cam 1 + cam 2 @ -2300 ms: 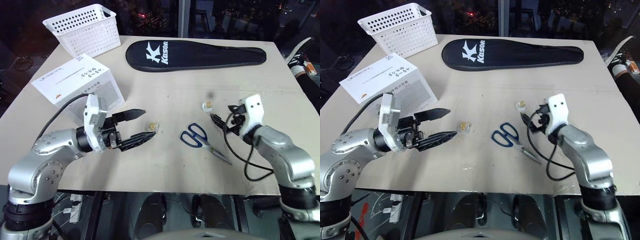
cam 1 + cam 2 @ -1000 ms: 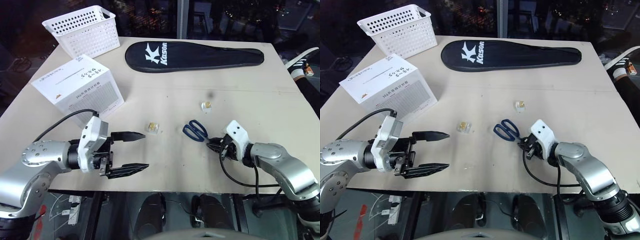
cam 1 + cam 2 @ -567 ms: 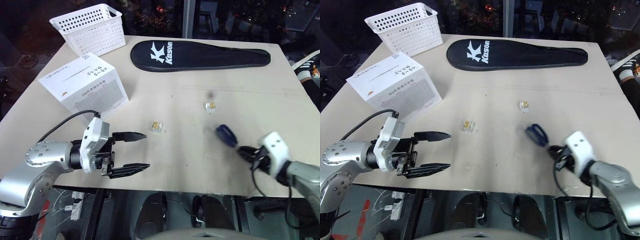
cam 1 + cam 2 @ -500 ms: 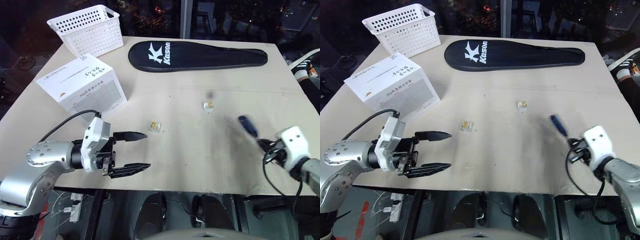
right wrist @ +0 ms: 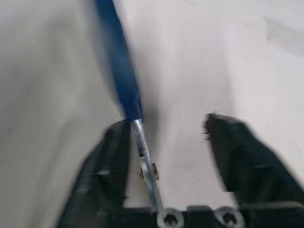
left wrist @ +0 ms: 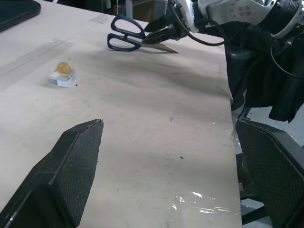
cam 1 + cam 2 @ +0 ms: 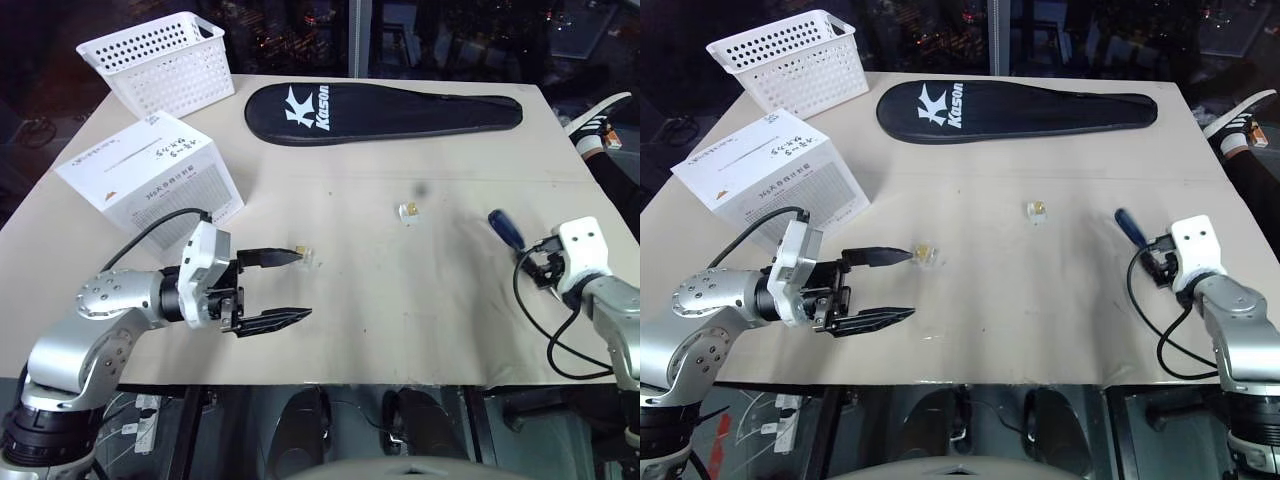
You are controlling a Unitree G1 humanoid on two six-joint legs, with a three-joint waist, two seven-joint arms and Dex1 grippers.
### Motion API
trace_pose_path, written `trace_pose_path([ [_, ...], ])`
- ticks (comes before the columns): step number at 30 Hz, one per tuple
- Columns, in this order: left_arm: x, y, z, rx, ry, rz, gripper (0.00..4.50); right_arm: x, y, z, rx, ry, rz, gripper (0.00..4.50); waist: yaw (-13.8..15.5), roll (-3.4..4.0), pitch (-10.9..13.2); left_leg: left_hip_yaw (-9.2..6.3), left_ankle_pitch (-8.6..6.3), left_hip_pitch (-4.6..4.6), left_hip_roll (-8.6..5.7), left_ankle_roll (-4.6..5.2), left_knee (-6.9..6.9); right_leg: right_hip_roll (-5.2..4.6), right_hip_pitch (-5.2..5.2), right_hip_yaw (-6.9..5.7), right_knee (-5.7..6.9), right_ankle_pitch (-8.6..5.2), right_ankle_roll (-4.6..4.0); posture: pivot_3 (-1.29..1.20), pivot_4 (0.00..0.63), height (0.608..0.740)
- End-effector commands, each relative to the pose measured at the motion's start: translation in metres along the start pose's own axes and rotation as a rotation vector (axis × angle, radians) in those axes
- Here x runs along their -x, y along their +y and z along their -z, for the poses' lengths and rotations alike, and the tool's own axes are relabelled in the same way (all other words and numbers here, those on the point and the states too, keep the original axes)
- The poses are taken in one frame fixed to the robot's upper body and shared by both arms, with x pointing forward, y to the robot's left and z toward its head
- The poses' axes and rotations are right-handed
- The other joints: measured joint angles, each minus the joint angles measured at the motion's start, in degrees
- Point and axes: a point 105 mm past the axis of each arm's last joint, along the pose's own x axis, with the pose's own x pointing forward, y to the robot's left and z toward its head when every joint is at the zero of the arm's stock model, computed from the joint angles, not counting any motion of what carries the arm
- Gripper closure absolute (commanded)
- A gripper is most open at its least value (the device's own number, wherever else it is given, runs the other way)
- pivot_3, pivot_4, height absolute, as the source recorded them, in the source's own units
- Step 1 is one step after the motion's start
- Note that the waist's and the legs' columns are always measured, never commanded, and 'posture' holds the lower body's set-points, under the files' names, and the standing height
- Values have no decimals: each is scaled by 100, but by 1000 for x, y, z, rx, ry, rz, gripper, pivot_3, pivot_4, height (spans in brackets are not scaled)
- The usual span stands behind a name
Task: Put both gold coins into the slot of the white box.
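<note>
Scissors point(image 7: 505, 228) now lie far out toward the table's point(image 7: 400, 320) right edge, carried there by the right gripper point(image 5: 166, 137), which a second ago sat near the middle; its fingers are now parted, blades resting against one finger, blue handles pointing away. Left gripper point(image 7: 290, 288) has edged toward the nearer gold coin point(image 7: 302, 254), jaws spread wide, upper fingertip just beside the coin's clear case. Second gold coin point(image 7: 409, 211) lies apart, mid-table. White box point(image 7: 150, 180) stands at the left, slot point(image 7: 118, 152) on its top face, white basket point(image 7: 160, 60) behind it, black racket case point(image 7: 385, 105) along the far edge.
</note>
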Motion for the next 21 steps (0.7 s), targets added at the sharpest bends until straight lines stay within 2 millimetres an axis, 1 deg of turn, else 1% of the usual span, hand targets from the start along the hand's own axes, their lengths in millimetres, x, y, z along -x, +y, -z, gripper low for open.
trace_pose_path([
  [1,4,-2,-7,-45,-18,-21,0,22,-2,-35,28,-133,-7,1144,31,23,14,1,0,0,-1,0,-1,-1,0,1,0,0,0,0,150,740],
  [2,4,-2,-7,-43,-19,-23,0,29,5,-43,18,-165,-50,1144,35,25,15,4,0,-4,-4,0,-3,-1,-4,4,0,0,1,0,150,740],
  [3,5,-3,-6,-41,-20,-24,0,38,16,-53,28,-206,-117,1144,37,26,15,5,0,-3,-5,0,-4,-1,-5,5,-1,0,2,0,150,740],
  [4,4,-2,-6,-33,-28,-27,0,45,39,-65,10,-241,-249,1144,37,25,15,3,0,-3,-4,0,-6,-1,-5,5,-1,1,2,0,150,740],
  [5,4,-2,-6,-27,-34,-29,0,52,55,-71,1,-259,-343,1144,26,25,15,2,0,-2,-3,0,-7,1,-4,4,-2,1,2,0,150,740],
  [6,3,-2,-6,-23,-37,-30,0,54,71,-76,-18,-257,-433,1144,12,24,14,2,0,-1,0,0,-8,2,-4,4,-2,0,2,0,150,740],
  [7,3,-2,-6,-24,-38,-30,0,49,83,-80,-24,-258,-480,1144,0,23,14,1,-1,1,1,0,-8,3,-3,5,-2,0,2,0,150,740],
  [8,3,-1,-7,-25,-38,-30,0,40,89,-85,-39,-250,-481,1144,-26,17,13,2,-1,2,3,0,-7,3,-3,5,-1,0,2,0,150,740],
  [10,3,0,-8,-28,-40,-35,0,17,94,-92,-78,-215,-435,1144,-44,17,13,5,0,5,10,0,-1,3,-5,6,1,2,-1,0,150,740],
  [11,3,2,-9,-26,-45,-43,0,7,98,-96,-87,-208,-423,1373,-31,19,14,6,0,7,9,0,3,3,-5,7,5,2,-1,0,150,740],
  [12,3,3,-10,-26,-50,-51,0,-1,103,-101,-88,-207,-420,1715,-11,20,15,5,-1,3,5,-1,5,2,-8,4,10,2,-2,0,150,740],
  [13,3,4,-12,-25,-56,-59,0,-8,108,-106,-89,-210,-419,1946,7,20,15,7,0,1,1,-1,4,0,-15,6,12,2,-3,0,150,740],
  [15,3,5,-15,-22,-67,-75,0,-22,114,-113,-95,-204,-395,2788,27,19,14,6,1,-11,-4,1,3,-1,-21,6,12,1,-3,0,150,740],
  [17,3,4,-16,-19,-72,-86,0,-33,114,-115,-114,-188,-354,2788,27,19,14,7,0,-20,-8,0,1,-1,-23,10,11,7,4,0,150,740],
  [21,3,1,-18,-13,-73,-100,0,-48,111,-120,-142,-175,-305,2788,14,18,14,15,12,-34,-10,-19,0,0,-34,15,8,25,0,0,150,740],
])
